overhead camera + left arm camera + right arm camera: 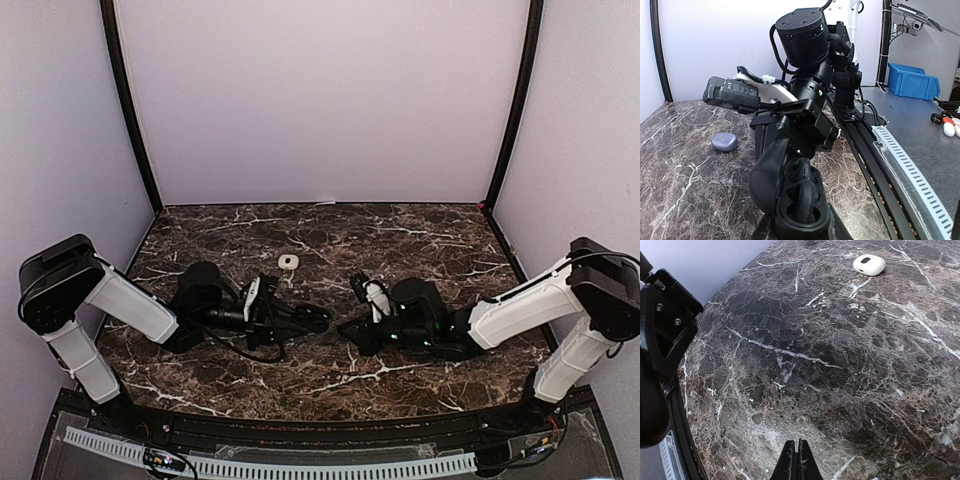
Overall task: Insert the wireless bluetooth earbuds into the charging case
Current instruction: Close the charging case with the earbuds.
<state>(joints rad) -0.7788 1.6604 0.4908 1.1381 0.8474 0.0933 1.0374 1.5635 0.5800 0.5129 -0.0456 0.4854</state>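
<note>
The black case (288, 261) is held open in the left tool; no buds show. The left tool (318, 319) is partly open around the case; the right tool (799, 456) is pinched shut, empty. The case is likely light, hard and slick: grip across its narrow sides.

Low across the middle of the dark, white-veined marble table (400, 225), the black left gripper (322, 320) and right gripper (347, 329) lie tip to tip, with only a narrow gap between them. A small white oval plastic case (288, 261) sits just behind the left gripper. Beyond it, open marble runs to the pale back wall (320, 100).
</note>
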